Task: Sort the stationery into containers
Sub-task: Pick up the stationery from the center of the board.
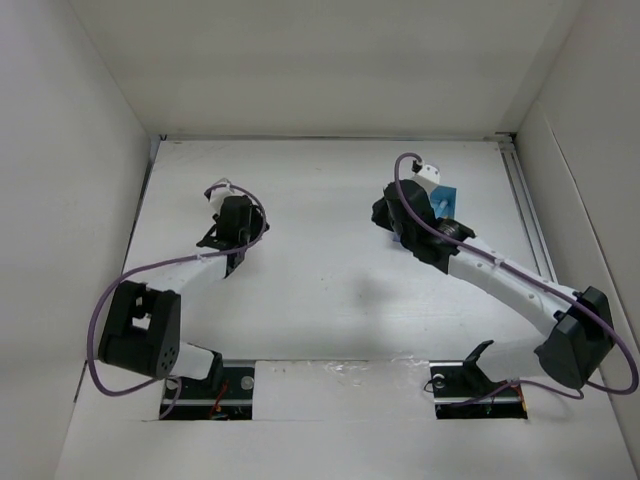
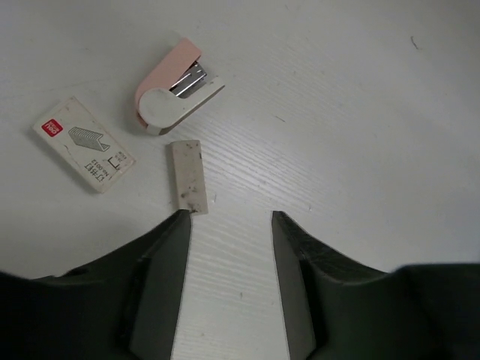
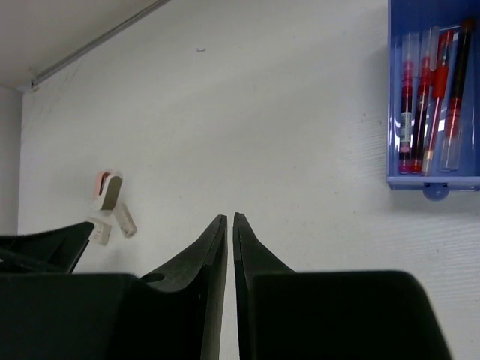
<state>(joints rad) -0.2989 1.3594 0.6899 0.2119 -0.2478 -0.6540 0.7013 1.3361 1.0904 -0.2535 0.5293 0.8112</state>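
A whitish eraser block [image 2: 187,176] lies on the white table just ahead of my left gripper [image 2: 230,221], which is open and empty; its left fingertip nearly touches the eraser's near end. The eraser also shows small in the right wrist view [image 3: 125,220]. A blue open-topped tray [image 3: 431,178] holds several red pens [image 3: 407,112] lying side by side; it shows partly behind the right arm in the top view [image 1: 446,200]. My right gripper [image 3: 229,219] is shut and empty, left of the tray. The grippers show in the top view, left [image 1: 228,208] and right [image 1: 388,212].
A pink and white stapler [image 2: 176,86] and a small box of staples [image 2: 84,144] lie just beyond the eraser. White walls enclose the table on three sides. A rail [image 1: 528,215] runs along the right edge. Purple cables loop off both arms.
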